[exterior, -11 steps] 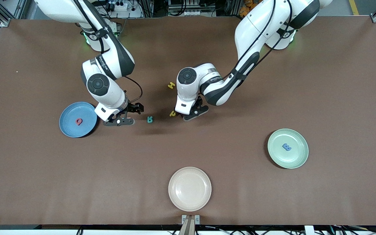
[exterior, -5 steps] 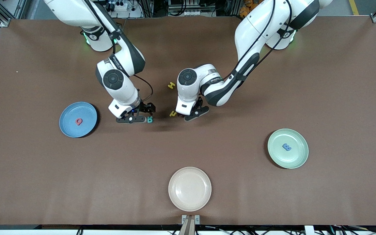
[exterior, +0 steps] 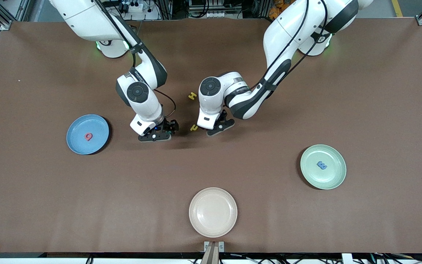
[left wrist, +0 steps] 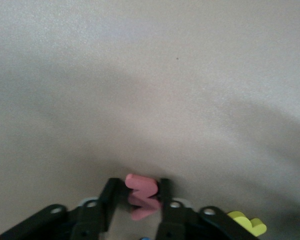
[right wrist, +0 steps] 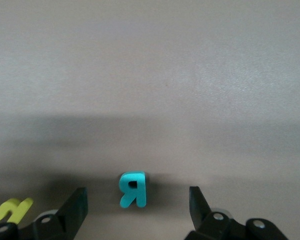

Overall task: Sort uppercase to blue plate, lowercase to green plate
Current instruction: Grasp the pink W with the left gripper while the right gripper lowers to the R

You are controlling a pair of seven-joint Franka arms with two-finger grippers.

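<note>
We see the teal R (right wrist: 133, 189) between the spread right gripper (right wrist: 138, 202); the left gripper (left wrist: 137, 197) is closing on the red w (left wrist: 141, 196) on the brown desk (exterior: 306, 91).

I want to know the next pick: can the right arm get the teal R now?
Probably yes. The right gripper is low over the teal R, fingers open on either side with nothing between. The yellow r lies off to one side, clear of it.

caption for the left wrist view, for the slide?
Left gripper closing on the red w at the table, yellow r-like letter beside it.
</note>
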